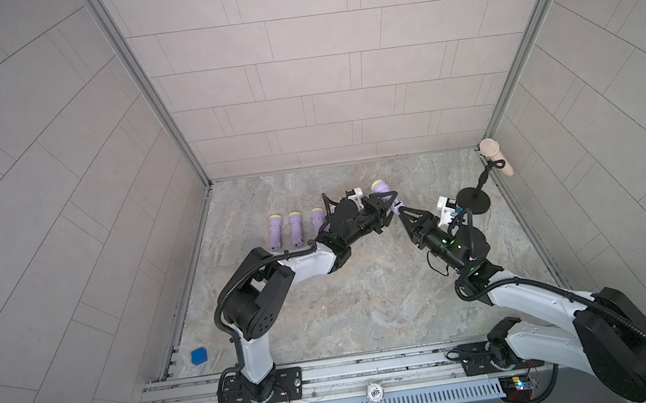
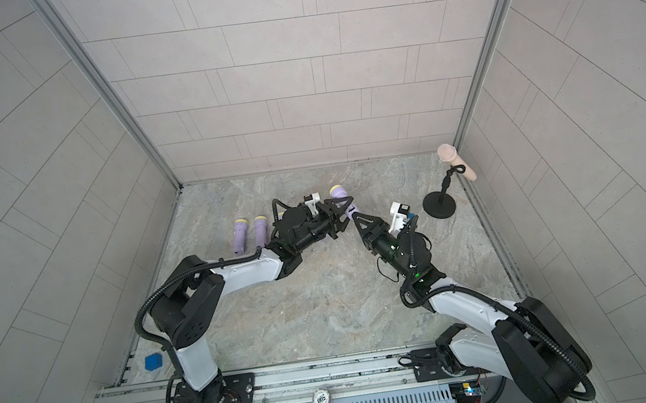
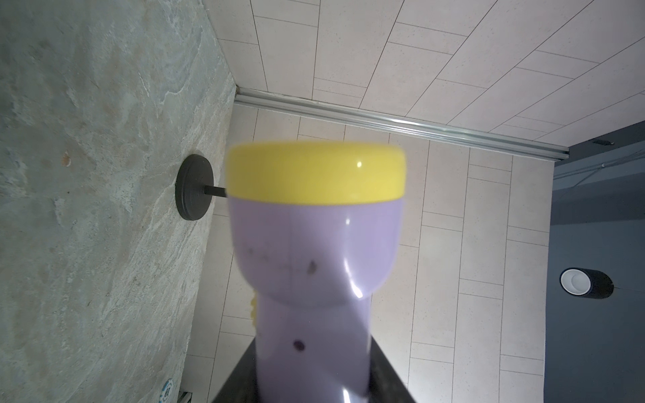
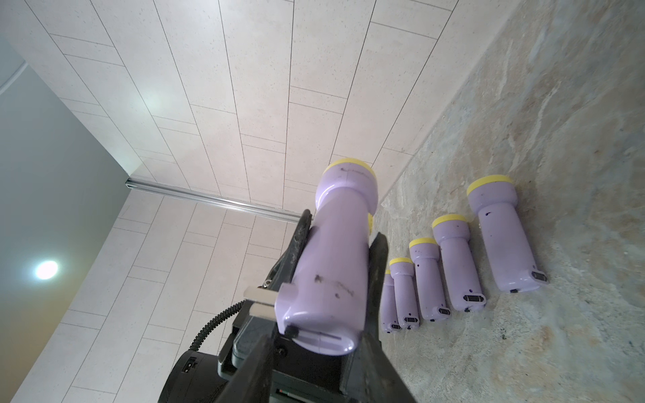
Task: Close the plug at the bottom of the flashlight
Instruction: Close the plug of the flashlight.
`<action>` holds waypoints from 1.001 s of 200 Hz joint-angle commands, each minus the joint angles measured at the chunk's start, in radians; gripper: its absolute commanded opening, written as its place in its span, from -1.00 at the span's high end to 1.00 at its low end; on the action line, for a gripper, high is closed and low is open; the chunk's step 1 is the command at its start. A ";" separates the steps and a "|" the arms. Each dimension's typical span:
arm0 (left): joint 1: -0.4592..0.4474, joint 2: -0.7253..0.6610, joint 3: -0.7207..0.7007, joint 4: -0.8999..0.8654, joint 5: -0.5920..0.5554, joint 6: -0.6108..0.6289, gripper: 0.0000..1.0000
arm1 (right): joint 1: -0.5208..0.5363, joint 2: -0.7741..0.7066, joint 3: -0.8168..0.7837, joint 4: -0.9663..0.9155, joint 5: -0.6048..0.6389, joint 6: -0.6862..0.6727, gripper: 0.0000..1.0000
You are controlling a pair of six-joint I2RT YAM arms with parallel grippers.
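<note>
Lilac spare flashlights lie in a row toward the back left of the marble tabletop. Beside them, the left gripper clamps a raised flashlight near the back edge, its plug sticking out. The right gripper meets the flashlight's bottom end; I cannot tell whether it grips.

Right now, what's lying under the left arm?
A row of purple flashlights on the table. From above, the left arm covers some; the right wrist view shows at least five.

Two top views overhead, facing down and back, wrist views close, sharing the held flashlight
</note>
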 commanded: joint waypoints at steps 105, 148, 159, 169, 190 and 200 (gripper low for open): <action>-0.026 0.011 0.001 0.031 0.013 -0.016 1.00 | 0.004 0.001 0.022 0.053 0.004 0.000 0.18; -0.028 0.010 0.001 0.034 0.012 -0.017 1.00 | 0.004 -0.007 0.019 0.046 0.010 -0.006 0.23; -0.028 0.010 0.004 0.033 0.014 -0.017 1.00 | 0.004 -0.008 0.017 0.046 0.011 -0.006 0.23; -0.029 0.011 0.001 0.033 0.013 -0.016 1.00 | 0.004 -0.008 0.016 0.046 0.013 -0.006 0.22; -0.031 0.013 -0.003 0.036 0.013 -0.018 1.00 | 0.004 -0.008 0.016 0.045 0.014 -0.006 0.20; -0.031 0.013 -0.004 0.038 0.012 -0.017 1.00 | 0.004 -0.010 0.015 0.044 0.016 -0.005 0.19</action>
